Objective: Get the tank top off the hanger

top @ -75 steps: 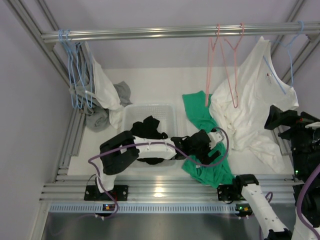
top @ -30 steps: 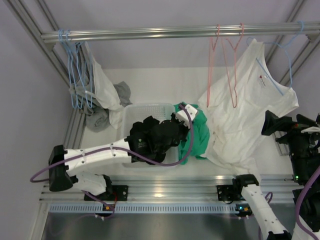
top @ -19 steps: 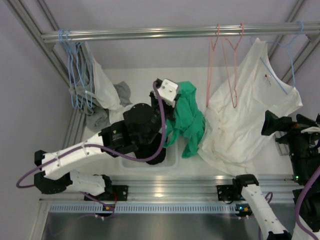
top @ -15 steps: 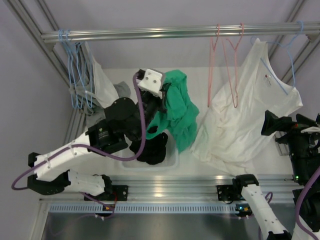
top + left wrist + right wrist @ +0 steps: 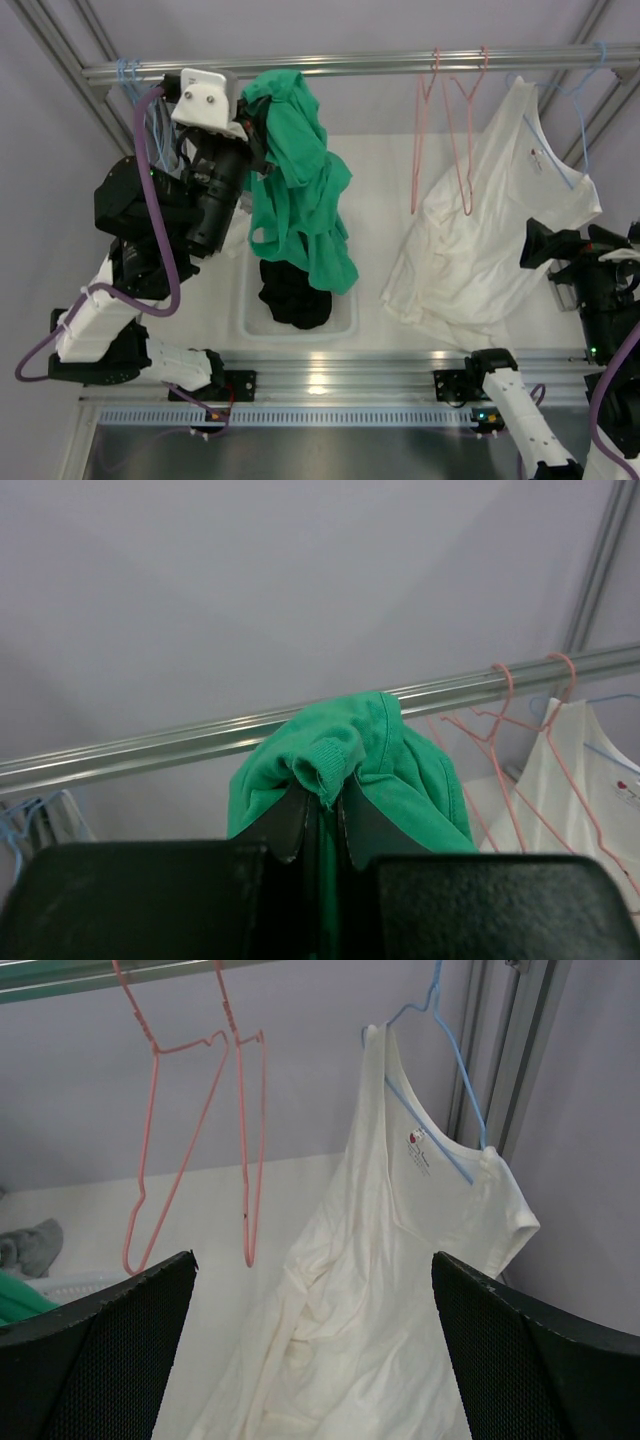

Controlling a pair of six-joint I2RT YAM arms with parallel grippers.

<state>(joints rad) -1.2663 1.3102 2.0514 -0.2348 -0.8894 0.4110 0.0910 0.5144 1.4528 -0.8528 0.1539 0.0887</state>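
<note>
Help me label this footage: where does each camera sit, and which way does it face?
Top: above and behind the arms, looking down on the table; both arms show.
Left wrist: on the raised left arm, facing the rail; left jaws show, shut on the green top.
Right wrist: faces the white top on its blue hanger; right jaws, open, frame the view.
Shared: all see the pink hangers.

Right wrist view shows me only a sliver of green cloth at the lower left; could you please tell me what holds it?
Observer: The left arm holds that green top, jaws shut on a fold of it.
Operator: Thank you. How high is it?
Observer: In the left wrist view the gripped fold sits in front of the rail.
Operator: And what lies beneath it?
Observer: A basket with a black garment in it.
</note>
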